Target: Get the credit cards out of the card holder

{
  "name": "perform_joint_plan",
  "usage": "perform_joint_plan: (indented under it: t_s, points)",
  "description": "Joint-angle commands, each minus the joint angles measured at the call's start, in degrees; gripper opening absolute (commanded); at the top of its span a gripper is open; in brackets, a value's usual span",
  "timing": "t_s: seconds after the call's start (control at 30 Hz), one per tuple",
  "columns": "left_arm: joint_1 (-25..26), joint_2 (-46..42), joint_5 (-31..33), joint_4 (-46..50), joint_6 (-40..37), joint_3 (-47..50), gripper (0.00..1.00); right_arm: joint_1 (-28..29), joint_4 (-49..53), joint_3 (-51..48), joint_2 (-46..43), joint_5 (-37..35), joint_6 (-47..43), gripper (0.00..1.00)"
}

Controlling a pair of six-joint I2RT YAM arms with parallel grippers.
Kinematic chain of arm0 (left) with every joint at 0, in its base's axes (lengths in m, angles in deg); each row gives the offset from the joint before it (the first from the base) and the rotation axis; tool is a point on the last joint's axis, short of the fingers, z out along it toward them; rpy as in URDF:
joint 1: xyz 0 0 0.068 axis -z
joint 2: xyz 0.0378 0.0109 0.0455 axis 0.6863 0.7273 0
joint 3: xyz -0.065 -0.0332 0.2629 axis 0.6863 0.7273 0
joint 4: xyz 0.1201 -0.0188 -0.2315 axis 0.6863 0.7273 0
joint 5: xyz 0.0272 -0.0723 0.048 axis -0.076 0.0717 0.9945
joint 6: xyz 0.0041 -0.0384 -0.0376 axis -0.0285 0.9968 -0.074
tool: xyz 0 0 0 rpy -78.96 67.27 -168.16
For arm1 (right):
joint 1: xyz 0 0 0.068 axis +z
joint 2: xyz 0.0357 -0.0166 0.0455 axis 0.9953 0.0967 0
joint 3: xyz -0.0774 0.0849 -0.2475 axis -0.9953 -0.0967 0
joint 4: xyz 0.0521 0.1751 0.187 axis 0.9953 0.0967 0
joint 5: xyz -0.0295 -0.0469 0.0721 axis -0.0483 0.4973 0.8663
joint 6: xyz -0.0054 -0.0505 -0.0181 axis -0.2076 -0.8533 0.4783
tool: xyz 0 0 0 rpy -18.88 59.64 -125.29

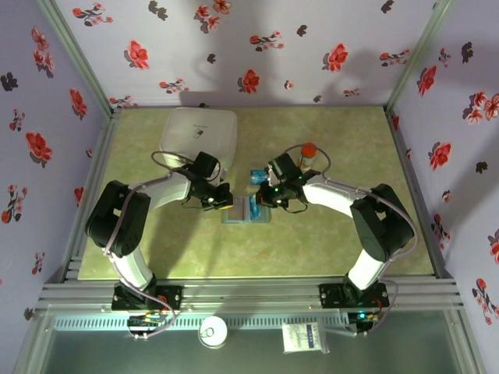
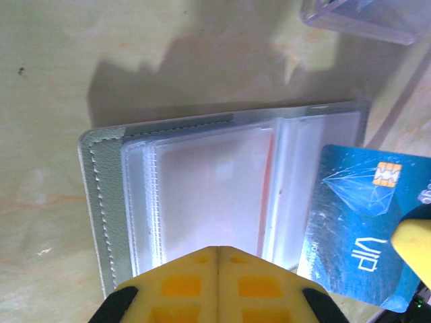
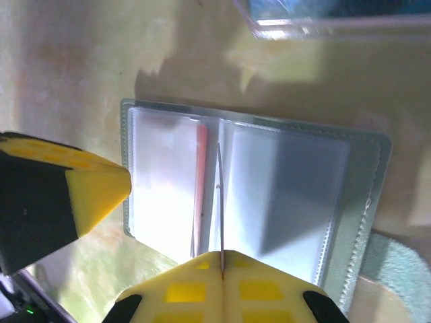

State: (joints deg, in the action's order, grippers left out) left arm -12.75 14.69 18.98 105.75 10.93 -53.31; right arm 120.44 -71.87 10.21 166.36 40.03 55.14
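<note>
Blue-teal card (image 2: pixel 360 215): tilted over the far panel of the holder and mostly clear of the sleeves by the look of it. From the right wrist it reads edge-on, a thin line rising from the fingers.
Right tool (image 3: pixel 221 259): fingers together, clamped on the blue-teal card.
Left tool (image 2: pixel 218 254): fingers together with nothing between them, tip at the near edge of the card holder, seemingly pinning it.
Card holder (image 2: pixel 101 195): lying open and flat on the surface (image 2: pixel 54 81) between the two arms, clear sleeves up.
Red-orange strip (image 3: pixel 201 168): along the edge of a sleeve on the panel beside the left tool, not a card.
Clear tray (image 3: pixel 323 27): just beyond the holder, likely where the cards go.
Step in hand: drawing the blue-teal card free, I'd judge.
Doing it well: pull straight along the sleeve's opening and hold the card flat to the pocket so it doesn't snag the plastic. Press the left tool down so the holder neither lifts nor slides. Grip firmly, since a thin card slips easily.
</note>
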Motion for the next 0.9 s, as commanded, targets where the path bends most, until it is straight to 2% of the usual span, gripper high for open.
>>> perform_joint_plan:
  t_s: [0.0, 0.2, 0.37, 0.43, 0.53, 0.63, 0.87]
  points:
    - [-0.55, -3.0, 0.61, 1.65, 0.4, 0.56, 0.0, -0.39, 10.74, 5.86, -1.79, -3.47, -14.32, 0.02]
    - [-2.32, -5.87, 1.09, 1.23, 0.41, 2.67, 0.0, -0.41, 23.9, 15.18, -0.17, -10.11, -35.58, 0.0]
    - [-3.67, -8.02, 1.06, 1.82, -0.07, 3.38, 0.0, -0.15, 32.51, 21.58, 1.29, -11.3, -59.01, 0.0]
    - [-4.08, -9.1, 1.37, 2.38, -0.33, 3.69, 0.0, 0.05, 35.17, 23.88, 1.77, -14.68, -66.09, 0.0]
    - [-4.78, -10.38, 1.45, 2.83, -0.63, 4.43, 0.0, -0.21, 37.65, 27.65, 3.6, -17.85, -73.43, 0.0]
    - [-5.78, -11.52, 1.76, 3.33, -0.81, 5.47, 0.0, -0.65, 40.72, 32.05, 6.43, -17.46, -79.94, 0.0]
    - [-7.17, -13.11, 1.63, 3.89, -1.02, 6.89, 0.0, -3.11, 47.08, 44.76, 15.48, -14.93, -86.63, 0.0]
